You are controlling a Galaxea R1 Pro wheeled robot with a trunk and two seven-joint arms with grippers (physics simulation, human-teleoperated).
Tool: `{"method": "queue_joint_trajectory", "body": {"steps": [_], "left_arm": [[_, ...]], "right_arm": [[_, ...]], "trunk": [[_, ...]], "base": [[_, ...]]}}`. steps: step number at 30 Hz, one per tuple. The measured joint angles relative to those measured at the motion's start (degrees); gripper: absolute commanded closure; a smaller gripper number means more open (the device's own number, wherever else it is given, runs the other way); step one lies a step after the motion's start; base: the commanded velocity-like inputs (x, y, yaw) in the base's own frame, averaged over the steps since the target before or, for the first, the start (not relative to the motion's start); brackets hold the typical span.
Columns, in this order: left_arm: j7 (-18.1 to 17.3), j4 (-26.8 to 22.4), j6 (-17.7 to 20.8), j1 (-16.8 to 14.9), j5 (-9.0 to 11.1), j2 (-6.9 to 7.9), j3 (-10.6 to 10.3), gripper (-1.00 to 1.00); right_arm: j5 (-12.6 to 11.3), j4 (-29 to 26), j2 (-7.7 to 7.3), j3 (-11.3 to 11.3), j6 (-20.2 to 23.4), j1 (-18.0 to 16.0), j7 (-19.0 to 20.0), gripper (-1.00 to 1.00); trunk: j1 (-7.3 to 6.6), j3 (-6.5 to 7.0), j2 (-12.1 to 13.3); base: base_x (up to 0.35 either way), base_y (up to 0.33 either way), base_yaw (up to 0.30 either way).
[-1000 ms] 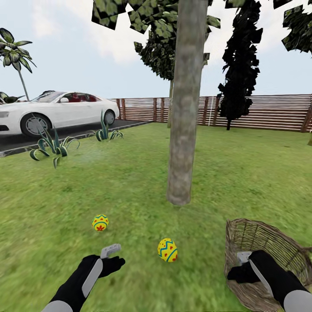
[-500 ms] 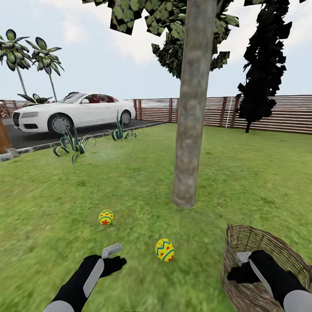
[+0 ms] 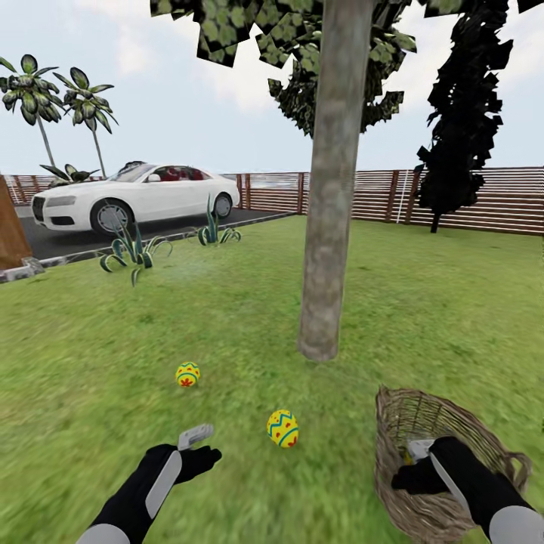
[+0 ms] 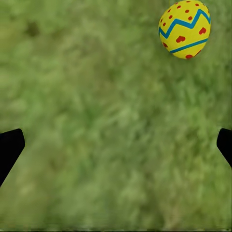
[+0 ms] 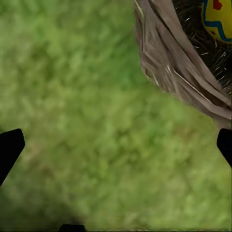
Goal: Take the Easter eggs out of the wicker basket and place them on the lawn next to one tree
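Left end effector (image 3: 198, 444) is spread wide and empty, low over the lawn (image 3: 423, 302); right end effector (image 3: 414, 459) is also spread and empty at the basket (image 3: 393, 423) rim. Two eggs lie on grass near the tree (image 3: 326, 227): one (image 3: 282, 428) just ahead of the left arm, another (image 3: 187, 374) farther out. Third egg (image 5: 220, 19) sits in the basket. Risk, judged: the right arm could nudge the rim, tip the basket, roll the egg away. Count: three eggs, one basket.
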Motion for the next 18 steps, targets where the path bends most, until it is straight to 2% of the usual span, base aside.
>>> {"method": "queue_joint_trajectory", "body": {"steps": [6, 12, 16, 18], "left_arm": [[-0.02, 0.02, -0.16, 0.02, -0.01, -0.11, -0.04, -1.00], [-0.03, 2.01, -0.52, -0.03, -0.17, -0.18, -0.08, -1.00], [-0.08, 2.03, -0.72, 0.01, -0.10, -0.23, -0.08, -1.00], [-0.06, 2.06, -2.43, 0.00, -0.15, -0.33, -0.13, -1.00]], "right_arm": [[0.01, 0.00, 0.13, 0.00, 0.00, 0.00, -0.01, -1.00], [0.01, 0.00, 0.13, -0.01, 0.07, 0.00, -0.07, -1.00], [0.02, 0.82, 0.13, -0.02, 0.01, 0.00, -0.01, -1.00], [0.01, 0.87, 0.13, -0.02, 0.00, 0.00, -0.03, -1.00]], "trunk": [[-1.33, 1.08, 2.41], [-2.64, 2.15, 4.81], [-3.55, 2.87, 6.42], [-3.98, 3.23, 7.22]], "base": [[-0.261, 0.000, 0.000], [-0.328, -0.026, 0.000], [-0.061, -0.142, 0.000], [-0.154, -0.040, 0.000]]}}
